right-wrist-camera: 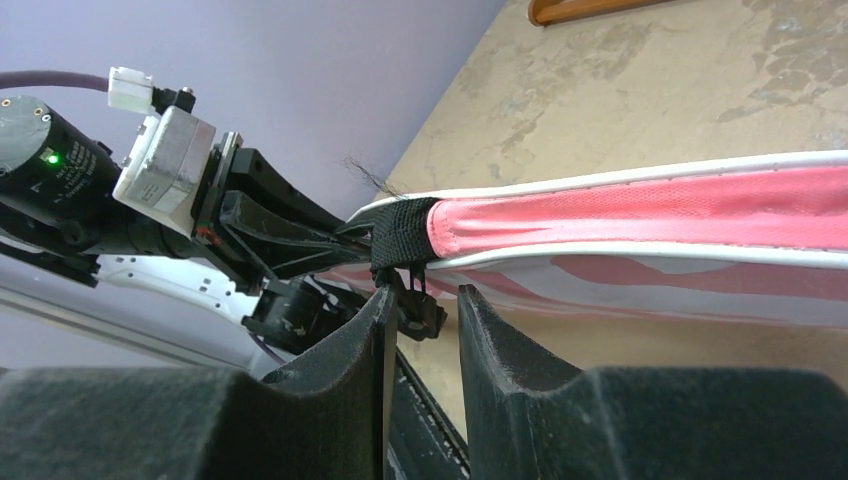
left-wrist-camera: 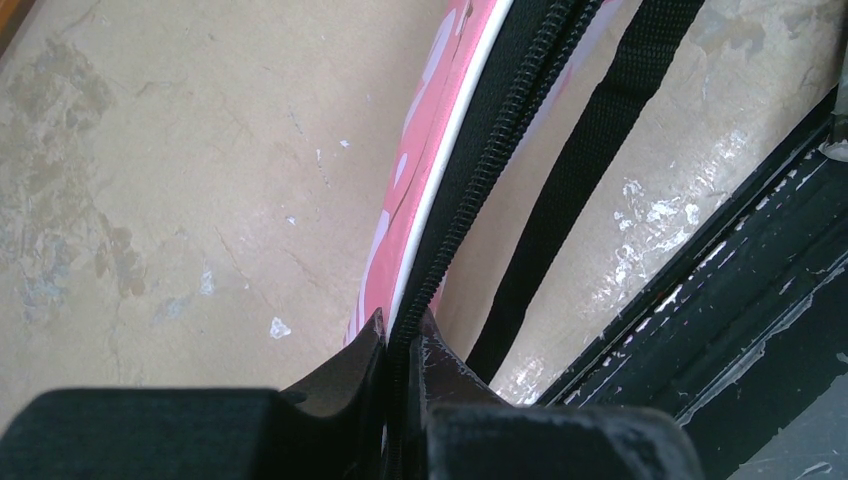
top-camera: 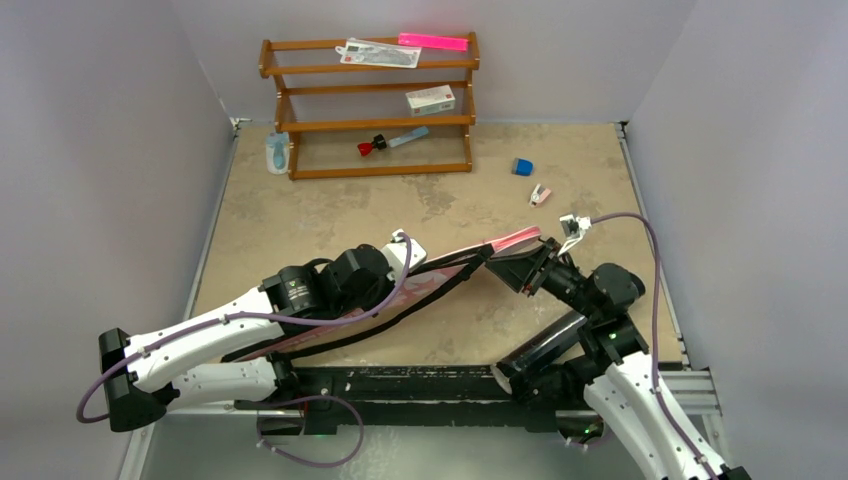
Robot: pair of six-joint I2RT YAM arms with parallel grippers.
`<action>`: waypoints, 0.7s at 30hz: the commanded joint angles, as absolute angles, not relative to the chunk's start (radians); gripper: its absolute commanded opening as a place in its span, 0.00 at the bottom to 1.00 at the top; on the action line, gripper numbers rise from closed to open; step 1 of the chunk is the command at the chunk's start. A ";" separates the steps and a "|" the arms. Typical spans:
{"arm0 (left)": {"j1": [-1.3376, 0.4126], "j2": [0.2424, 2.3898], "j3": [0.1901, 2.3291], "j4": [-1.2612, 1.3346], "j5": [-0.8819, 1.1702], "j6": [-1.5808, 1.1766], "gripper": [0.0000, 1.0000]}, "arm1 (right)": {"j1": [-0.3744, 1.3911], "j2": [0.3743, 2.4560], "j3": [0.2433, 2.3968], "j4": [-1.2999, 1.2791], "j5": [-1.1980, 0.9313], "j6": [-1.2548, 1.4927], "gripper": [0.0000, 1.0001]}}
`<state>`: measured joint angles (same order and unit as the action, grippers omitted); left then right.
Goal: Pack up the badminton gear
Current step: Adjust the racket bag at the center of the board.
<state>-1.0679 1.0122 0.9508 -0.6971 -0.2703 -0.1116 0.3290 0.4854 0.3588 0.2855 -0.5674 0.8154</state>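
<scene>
Right wrist view: zipper pull [right-wrist-camera: 422, 318] framed between parted right pincer [right-wrist-camera: 425, 298] jaws.
Racket bag [right-wrist-camera: 640, 205], edge-up above the desk [right-wrist-camera: 650, 90], is stretched from the right pincer to the left pincer [left-wrist-camera: 402, 325], which is clenched on its seam.

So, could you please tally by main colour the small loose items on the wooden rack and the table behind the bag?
Pink: 2 (flat strip, small clip)
White: 2 (flat packet, small box)
Blue: 2 (small block, pale object beside the rack)
Red and blue: 1 (red-capped tool)
Total: 7
</scene>
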 commanded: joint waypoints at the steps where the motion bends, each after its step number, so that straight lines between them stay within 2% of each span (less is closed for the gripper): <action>1: -1.066 0.978 0.962 -0.583 -0.271 -0.121 0.00 | 0.333 0.493 0.390 0.342 -0.558 0.859 0.31; 10: -1.066 0.983 0.960 -0.583 -0.267 -0.118 0.00 | 0.331 0.521 0.382 0.394 -0.549 0.938 0.31; 21: -1.066 0.983 0.960 -0.583 -0.262 -0.118 0.00 | 0.332 0.521 0.365 0.413 -0.496 0.983 0.19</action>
<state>-1.0679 1.0122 0.9508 -0.6968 -0.2646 -0.1116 0.3290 0.5098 0.3584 0.3489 -0.5137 0.9588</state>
